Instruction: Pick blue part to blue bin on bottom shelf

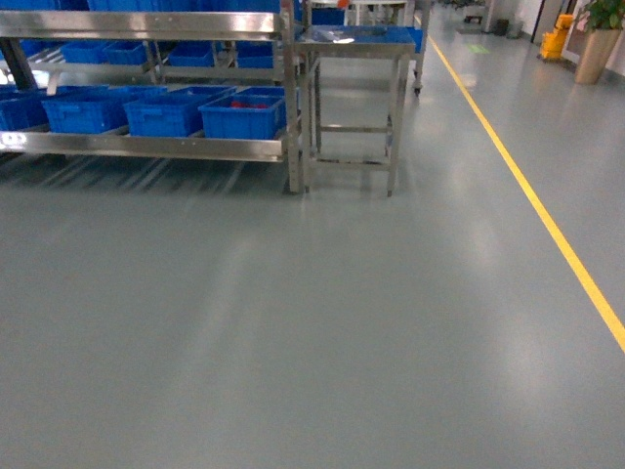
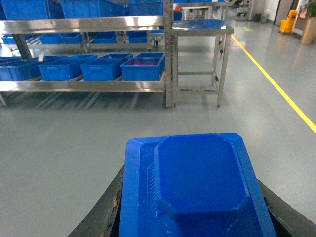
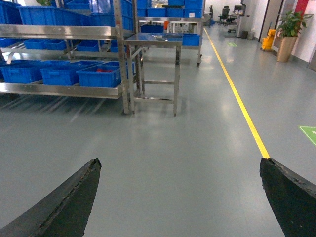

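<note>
Right, the left pincer (image 2: 192, 217) is clamped on the blue part (image 2: 195, 185), a flat blue moulding with a raised eight-sided centre, and it fills the bottom of the left wrist view, with dark fingers (image 2: 101, 215) showing at either side of it. Over on the other arm, the right pincer (image 3: 180, 197) is spread wide with nothing between its two black fingers (image 3: 64, 202), only grey floor (image 3: 187, 148) showing in the gap. From the head camera neither arm is in shot. Ahead and to the left stands the stainless-steel rack (image 1: 290, 98) with its perforated upright, well apart from the robot across open floor. On the bottom shelf (image 1: 146, 147) sits a row of blue bins side by side; the blue bin (image 1: 244, 115) nearest the upright has something red lying inside it, while the neighbouring bins (image 1: 171, 110) to its left cannot be seen into clearly. More blue bins sit on the level above. Just beside the rack on its right stands a small steel tabletop (image 1: 356, 41) on four legs, carrying something flat that is too indistinct to name. A yellow line (image 1: 542, 210) runs along the floor on the right, and a potted plant (image 1: 598, 39) stands far back near a yellow mop bucket (image 1: 555, 39).
</note>
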Motion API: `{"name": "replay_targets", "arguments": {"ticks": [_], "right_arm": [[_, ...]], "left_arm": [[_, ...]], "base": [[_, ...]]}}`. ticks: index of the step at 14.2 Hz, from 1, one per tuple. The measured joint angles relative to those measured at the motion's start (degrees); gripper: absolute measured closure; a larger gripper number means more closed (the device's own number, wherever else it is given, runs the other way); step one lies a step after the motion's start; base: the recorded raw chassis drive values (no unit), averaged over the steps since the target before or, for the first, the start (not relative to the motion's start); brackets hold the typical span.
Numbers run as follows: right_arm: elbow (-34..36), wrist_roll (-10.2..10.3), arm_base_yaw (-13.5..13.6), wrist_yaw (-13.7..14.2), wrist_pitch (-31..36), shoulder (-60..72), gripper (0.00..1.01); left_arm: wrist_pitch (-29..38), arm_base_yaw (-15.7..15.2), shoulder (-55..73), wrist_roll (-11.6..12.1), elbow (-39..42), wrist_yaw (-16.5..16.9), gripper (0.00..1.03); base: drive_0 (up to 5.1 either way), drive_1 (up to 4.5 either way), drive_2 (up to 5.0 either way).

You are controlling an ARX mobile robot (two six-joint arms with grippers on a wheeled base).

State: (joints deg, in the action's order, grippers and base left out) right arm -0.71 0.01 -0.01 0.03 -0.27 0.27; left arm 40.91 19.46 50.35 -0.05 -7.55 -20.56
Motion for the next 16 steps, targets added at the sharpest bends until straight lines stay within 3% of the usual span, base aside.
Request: {"name": "replay_targets", "arguments": {"ticks": [16], "right_arm": [[0.0,0.0,0.0,-0.02,0.02,0.0,0.03]], "left_arm": [[0.11,-0.04,0.02,0.0,0.0,0.0,0.59]], "base": [[0.0,4.16,-4.2]]}}
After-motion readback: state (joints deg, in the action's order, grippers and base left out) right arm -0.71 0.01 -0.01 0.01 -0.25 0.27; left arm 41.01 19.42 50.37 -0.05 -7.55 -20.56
